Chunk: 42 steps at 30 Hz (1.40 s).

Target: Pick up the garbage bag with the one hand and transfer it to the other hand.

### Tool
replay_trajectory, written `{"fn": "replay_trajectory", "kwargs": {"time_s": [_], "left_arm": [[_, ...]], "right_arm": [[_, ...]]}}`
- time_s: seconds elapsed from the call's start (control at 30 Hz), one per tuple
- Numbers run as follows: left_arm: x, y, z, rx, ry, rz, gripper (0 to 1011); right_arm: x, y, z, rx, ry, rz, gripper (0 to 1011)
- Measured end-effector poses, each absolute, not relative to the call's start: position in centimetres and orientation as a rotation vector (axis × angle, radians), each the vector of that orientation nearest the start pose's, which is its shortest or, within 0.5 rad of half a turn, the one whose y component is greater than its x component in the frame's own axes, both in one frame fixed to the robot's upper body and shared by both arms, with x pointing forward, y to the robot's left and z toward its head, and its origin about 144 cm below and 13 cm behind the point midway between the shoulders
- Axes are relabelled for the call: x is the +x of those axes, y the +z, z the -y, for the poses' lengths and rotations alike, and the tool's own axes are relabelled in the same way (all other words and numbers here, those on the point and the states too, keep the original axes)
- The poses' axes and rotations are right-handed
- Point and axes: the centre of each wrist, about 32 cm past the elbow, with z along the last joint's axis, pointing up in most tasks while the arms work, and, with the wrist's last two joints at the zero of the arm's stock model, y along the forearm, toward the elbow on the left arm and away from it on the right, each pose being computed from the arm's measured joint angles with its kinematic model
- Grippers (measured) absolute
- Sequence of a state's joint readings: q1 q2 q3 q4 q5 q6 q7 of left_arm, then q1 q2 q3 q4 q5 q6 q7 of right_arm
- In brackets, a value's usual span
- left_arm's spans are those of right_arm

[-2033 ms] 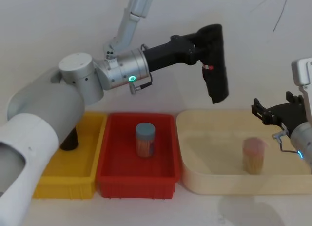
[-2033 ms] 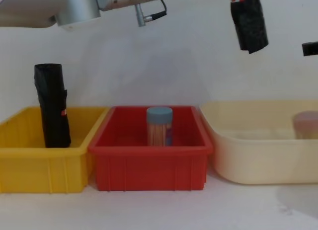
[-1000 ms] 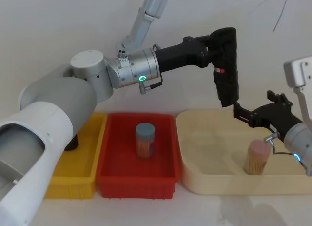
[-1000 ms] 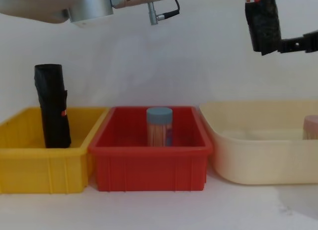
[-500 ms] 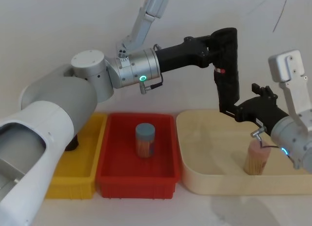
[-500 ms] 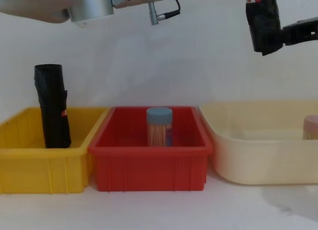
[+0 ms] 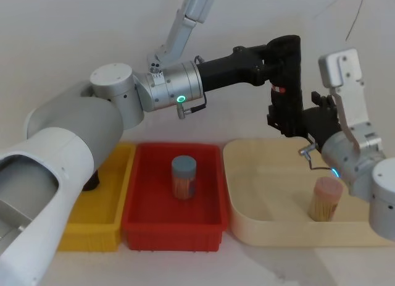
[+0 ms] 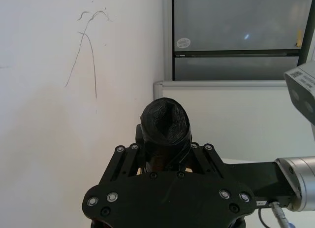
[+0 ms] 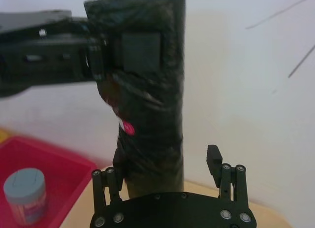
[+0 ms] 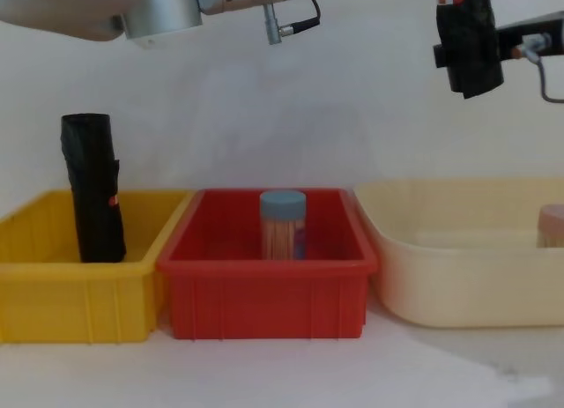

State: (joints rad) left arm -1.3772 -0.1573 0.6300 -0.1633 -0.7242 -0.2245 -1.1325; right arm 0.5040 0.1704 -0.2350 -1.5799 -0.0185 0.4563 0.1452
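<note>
The garbage bag [image 7: 289, 76], a black roll with a red-and-white label, hangs upright in the air above the cream tub. My left gripper [image 7: 285, 50], on the green-ringed arm, is shut on its upper part; in the left wrist view the roll's end [image 8: 165, 120] pokes up between the fingers. My right gripper [image 7: 290, 122], on the blue-ringed arm, is open with its fingers on either side of the bag's lower end. In the right wrist view the bag [image 9: 150, 119] stands between the fingers [image 9: 214, 159], with a gap on one side.
A yellow bin [image 10: 53, 302] on the left holds a slimmer black roll [image 10: 92, 188]. The red bin [image 10: 264, 302] in the middle holds a blue-lidded jar [image 10: 282, 223]. The cream tub [image 7: 278, 233] on the right holds a pink-lidded jar [image 7: 325, 199].
My right gripper has come up and to the left until its open fingers straddle the bag's lower end. The left arm first carried the bag rightward and has since held still.
</note>
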Motion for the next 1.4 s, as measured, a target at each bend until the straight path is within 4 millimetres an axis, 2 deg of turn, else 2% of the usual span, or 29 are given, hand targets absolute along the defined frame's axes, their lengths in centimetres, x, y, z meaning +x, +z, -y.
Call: {"fn": "replay_trajectory", "kwargs": {"time_s": [0.3, 0.4, 0.53, 0.57, 0.63, 0.67, 0.7, 0.9, 1.3, 1.4], "left_arm": [[72.1, 137.1, -10.2, -0.184, 0.205, 0.113, 377], [72.1, 137.1, -10.2, -0.184, 0.205, 0.113, 377], [72.1, 137.1, -10.2, -0.184, 0.205, 0.113, 377], [72.1, 137.1, -10.2, -0.184, 0.205, 0.113, 377], [72.1, 137.1, -10.2, -0.184, 0.205, 0.113, 377], [72.1, 137.1, -10.2, -0.184, 0.205, 0.113, 377], [72.1, 137.1, -10.2, -0.184, 0.206, 0.113, 377], [72.1, 137.1, -10.2, -0.185, 0.206, 0.113, 377], [72.1, 137.1, -10.2, -0.185, 0.206, 0.113, 377], [72.1, 137.1, -10.2, -0.185, 0.205, 0.113, 418]], "right_arm": [[57.2, 133.4, 18.6, -0.179, -1.288, 0.232, 999], [57.4, 133.6, 18.3, -0.175, -1.288, 0.235, 965], [57.7, 133.8, 17.9, -0.172, -1.287, 0.236, 868], [57.8, 133.8, 17.8, -0.171, -1.286, 0.237, 817], [57.9, 133.9, 17.6, -0.169, -1.286, 0.238, 791], [57.9, 133.9, 17.6, -0.169, -1.286, 0.239, 728], [58.0, 134.0, 17.6, -0.168, -1.286, 0.239, 728], [58.2, 134.2, 17.3, -0.166, -1.286, 0.241, 537], [58.3, 134.3, 17.0, -0.163, -1.285, 0.242, 516], [58.3, 134.3, 17.0, -0.163, -1.284, 0.243, 516]]}}
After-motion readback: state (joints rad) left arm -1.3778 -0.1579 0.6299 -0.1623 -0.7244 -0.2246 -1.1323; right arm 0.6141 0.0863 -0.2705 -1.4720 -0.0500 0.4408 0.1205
